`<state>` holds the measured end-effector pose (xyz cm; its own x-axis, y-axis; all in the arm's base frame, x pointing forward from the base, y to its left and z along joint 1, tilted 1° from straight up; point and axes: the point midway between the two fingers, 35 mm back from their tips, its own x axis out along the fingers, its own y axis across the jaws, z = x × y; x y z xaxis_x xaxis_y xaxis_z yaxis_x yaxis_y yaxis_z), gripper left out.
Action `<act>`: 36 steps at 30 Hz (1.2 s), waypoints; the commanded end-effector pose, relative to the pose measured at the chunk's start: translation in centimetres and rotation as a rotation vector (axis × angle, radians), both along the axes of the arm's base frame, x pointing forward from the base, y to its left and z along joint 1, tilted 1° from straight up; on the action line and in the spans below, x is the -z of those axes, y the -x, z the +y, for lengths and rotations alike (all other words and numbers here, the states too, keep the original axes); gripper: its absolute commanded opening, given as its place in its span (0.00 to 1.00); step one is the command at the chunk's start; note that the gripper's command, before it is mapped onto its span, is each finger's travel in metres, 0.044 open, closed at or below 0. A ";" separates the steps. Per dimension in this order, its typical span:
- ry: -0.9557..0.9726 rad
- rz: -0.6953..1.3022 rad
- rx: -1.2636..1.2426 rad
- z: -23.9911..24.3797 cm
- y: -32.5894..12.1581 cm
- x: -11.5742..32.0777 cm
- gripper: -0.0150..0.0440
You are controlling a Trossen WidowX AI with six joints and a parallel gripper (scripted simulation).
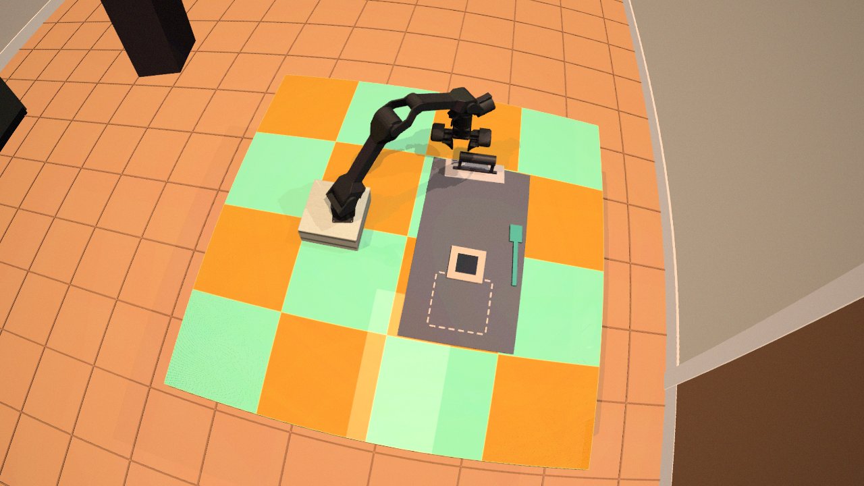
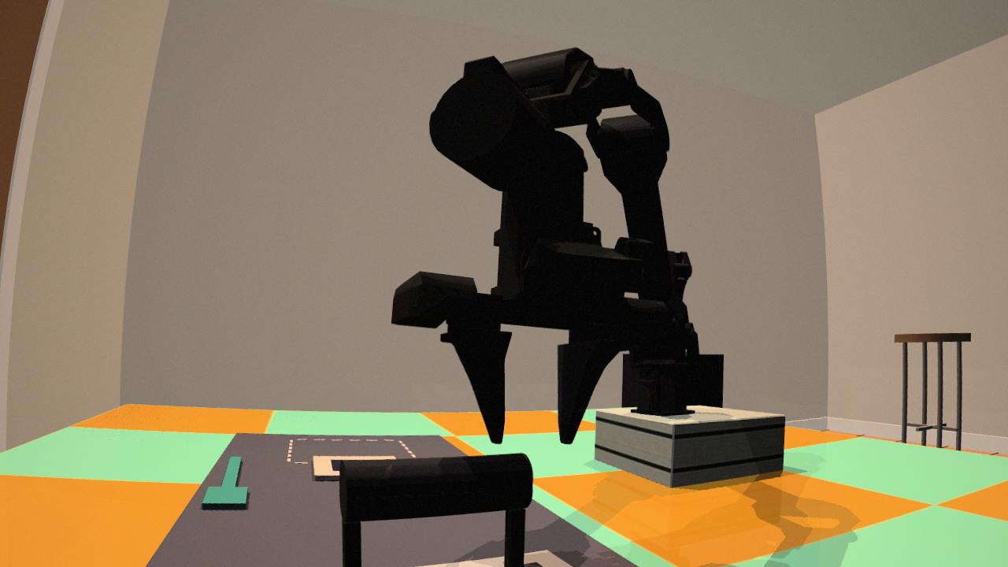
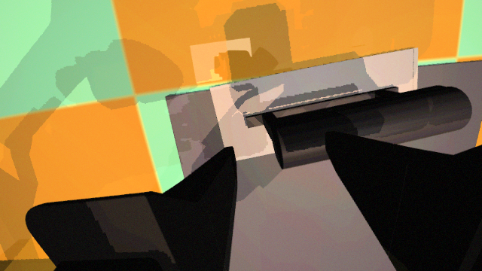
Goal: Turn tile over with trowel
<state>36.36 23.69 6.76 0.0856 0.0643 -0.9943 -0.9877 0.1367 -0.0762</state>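
The tile (image 1: 466,264) (image 2: 324,468) lies flat on the mat (image 1: 468,211) (image 2: 268,535) (image 3: 294,211), its dark square facing up. It covers part of one edge of the dashed outline (image 1: 484,332) and lies mostly outside it. A trowel with a black bar handle (image 1: 478,158) (image 2: 436,486) (image 3: 376,117) and a pale flat blade lies handle up at the mat's end farthest from the outline. A teal tool (image 1: 515,234) (image 2: 225,496) with a square blade and thin stem lies along the mat's long edge. My gripper (image 1: 460,146) (image 2: 531,440) (image 3: 279,147) is open and empty near the bar handle's end, apart from it.
The arm's pale base block (image 1: 332,220) (image 2: 725,447) stands beside the mat on the orange and green checkered surface (image 1: 314,387). Arm shadows fall on the checkered surface and the trowel's blade. A stool (image 2: 932,338) stands in the background.
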 end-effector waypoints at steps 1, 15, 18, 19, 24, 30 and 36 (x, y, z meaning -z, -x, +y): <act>-0.029 -0.025 0.086 -0.1 -1.3 -0.7 0.71; -0.042 0.030 0.547 -0.2 -3.0 -1.1 0.71; -0.044 0.041 0.650 -0.3 -3.4 -1.2 0.71; -0.044 0.044 0.684 -0.3 -3.5 -1.2 0.71; -0.046 0.060 0.856 -0.5 -4.1 -1.3 0.71; -0.045 0.076 1.062 -0.7 -4.7 -1.3 0.71; -0.044 0.089 1.268 -1.0 -5.3 -1.4 0.71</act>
<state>41.28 22.97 8.12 0.0504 0.0290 -0.9983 -0.2796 0.9600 0.0138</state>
